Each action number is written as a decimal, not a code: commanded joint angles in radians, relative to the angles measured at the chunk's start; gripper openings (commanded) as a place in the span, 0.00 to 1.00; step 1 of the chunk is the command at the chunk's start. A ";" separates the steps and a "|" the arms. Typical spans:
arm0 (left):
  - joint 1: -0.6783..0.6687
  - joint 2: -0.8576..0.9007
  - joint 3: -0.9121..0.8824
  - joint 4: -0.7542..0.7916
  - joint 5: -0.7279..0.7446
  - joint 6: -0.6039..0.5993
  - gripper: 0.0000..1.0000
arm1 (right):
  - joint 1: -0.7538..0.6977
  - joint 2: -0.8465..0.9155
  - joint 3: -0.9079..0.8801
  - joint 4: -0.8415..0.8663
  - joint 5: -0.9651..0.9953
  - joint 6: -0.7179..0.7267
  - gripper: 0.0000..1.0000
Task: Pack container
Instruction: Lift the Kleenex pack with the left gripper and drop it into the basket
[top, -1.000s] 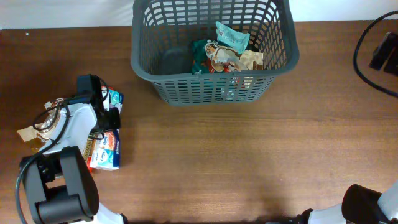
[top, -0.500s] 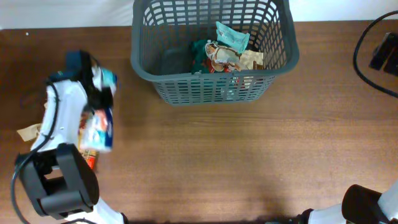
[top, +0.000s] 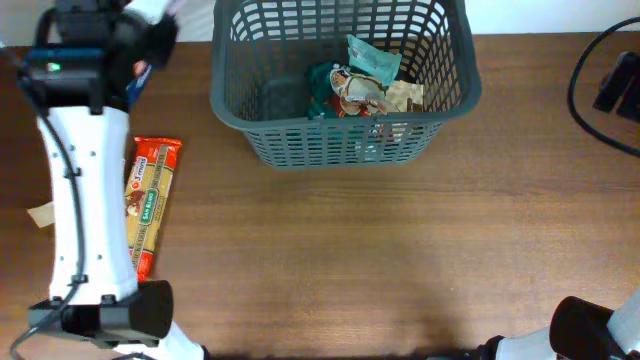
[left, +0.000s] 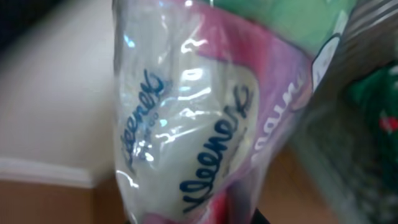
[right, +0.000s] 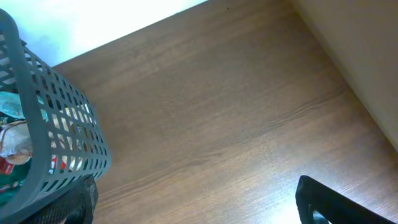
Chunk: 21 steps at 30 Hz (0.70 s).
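Filling wrist view — blurred Kleenex pack (left: 186, 124)

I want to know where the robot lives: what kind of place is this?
Probably a robot test bench indoors: a white robot arm over a brown wooden table, a dark grey plastic basket of snack packets, black cables at the edge.

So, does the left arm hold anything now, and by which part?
Yes, the left end effector holds a Kleenex pack. It fills the wrist view, so the place of the hold cannot be told.
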 joint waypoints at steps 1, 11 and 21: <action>-0.126 -0.016 0.034 0.081 0.098 0.358 0.02 | -0.003 0.007 0.000 0.001 -0.006 0.011 0.99; -0.339 0.209 0.034 0.123 0.169 0.562 0.02 | -0.003 0.007 -0.001 0.000 -0.006 0.011 0.99; -0.428 0.418 0.034 0.089 0.167 0.560 0.18 | -0.003 0.008 0.000 0.000 -0.006 0.011 0.99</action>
